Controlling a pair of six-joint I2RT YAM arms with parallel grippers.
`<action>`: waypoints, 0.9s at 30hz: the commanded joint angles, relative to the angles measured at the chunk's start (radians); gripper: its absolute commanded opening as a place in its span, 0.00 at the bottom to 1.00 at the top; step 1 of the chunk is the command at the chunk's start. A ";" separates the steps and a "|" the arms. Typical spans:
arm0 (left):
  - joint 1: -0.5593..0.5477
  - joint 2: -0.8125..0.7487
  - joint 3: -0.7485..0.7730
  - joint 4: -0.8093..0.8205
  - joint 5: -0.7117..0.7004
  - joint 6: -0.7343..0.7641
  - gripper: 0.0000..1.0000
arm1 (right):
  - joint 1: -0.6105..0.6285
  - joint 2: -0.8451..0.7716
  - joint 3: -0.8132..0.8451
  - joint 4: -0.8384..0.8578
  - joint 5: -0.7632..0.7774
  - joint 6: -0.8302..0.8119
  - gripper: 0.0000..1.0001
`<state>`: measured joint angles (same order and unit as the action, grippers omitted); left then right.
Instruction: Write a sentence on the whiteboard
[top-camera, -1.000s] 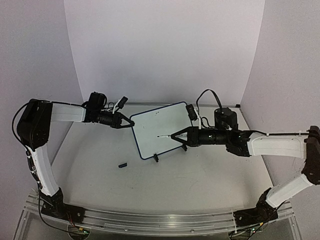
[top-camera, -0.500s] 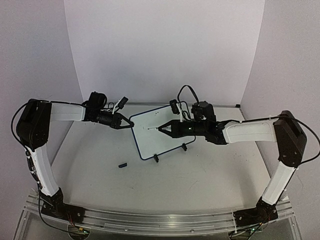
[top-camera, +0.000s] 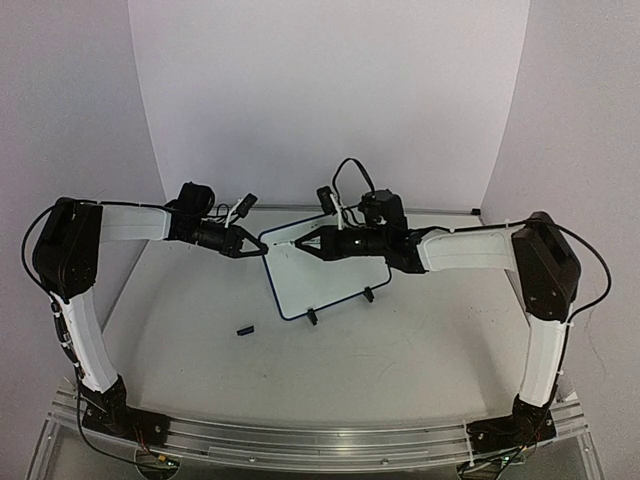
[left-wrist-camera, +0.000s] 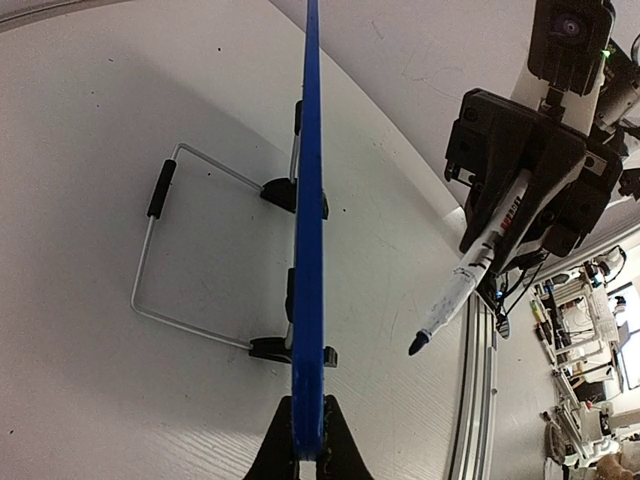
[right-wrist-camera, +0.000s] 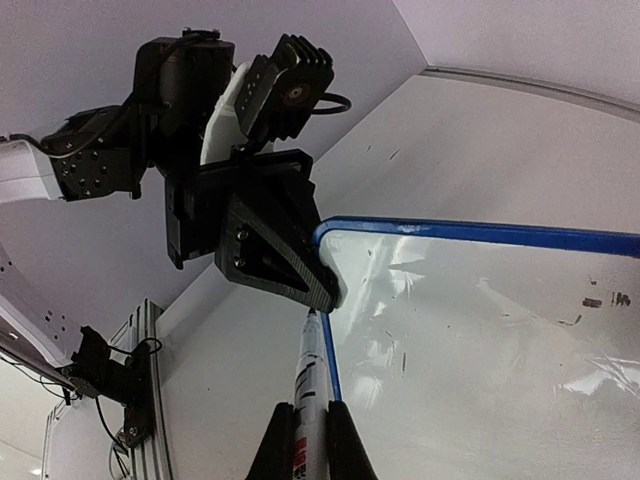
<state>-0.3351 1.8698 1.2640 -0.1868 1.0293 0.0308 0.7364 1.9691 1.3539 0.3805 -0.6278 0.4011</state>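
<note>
The whiteboard (top-camera: 330, 268) stands tilted on two black clip feet at mid table. My left gripper (top-camera: 260, 247) is shut on its upper left edge; the left wrist view shows the blue rim (left-wrist-camera: 308, 250) edge-on between my jaws (left-wrist-camera: 308, 452). My right gripper (top-camera: 303, 243) is shut on a white marker (right-wrist-camera: 311, 380). Its dark tip (left-wrist-camera: 415, 345) is near the board's upper left corner, a little off the board's face. The board's face (right-wrist-camera: 480, 340) shows no sentence, only a few small dark specks (right-wrist-camera: 600, 300).
A small black cap (top-camera: 244, 329) lies on the table in front of the board's left side. A wire stand (left-wrist-camera: 160, 250) props the board from behind. An aluminium rail (top-camera: 300, 440) runs along the near table edge.
My right arm has carried the marker left and up across the board, from its lower middle to the upper left corner beside my left gripper. The left arm and board have not moved.
</note>
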 joint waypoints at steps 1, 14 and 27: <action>-0.003 -0.023 0.023 -0.070 -0.039 0.052 0.00 | 0.010 0.038 0.069 0.025 -0.034 0.000 0.00; -0.002 -0.025 0.026 -0.074 -0.038 0.057 0.00 | 0.012 0.104 0.141 0.017 0.026 0.019 0.00; -0.002 -0.025 0.026 -0.074 -0.036 0.059 0.00 | 0.013 0.126 0.162 -0.012 0.088 0.009 0.00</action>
<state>-0.3343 1.8693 1.2644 -0.2000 1.0271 0.0373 0.7433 2.0792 1.4793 0.3759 -0.5848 0.4197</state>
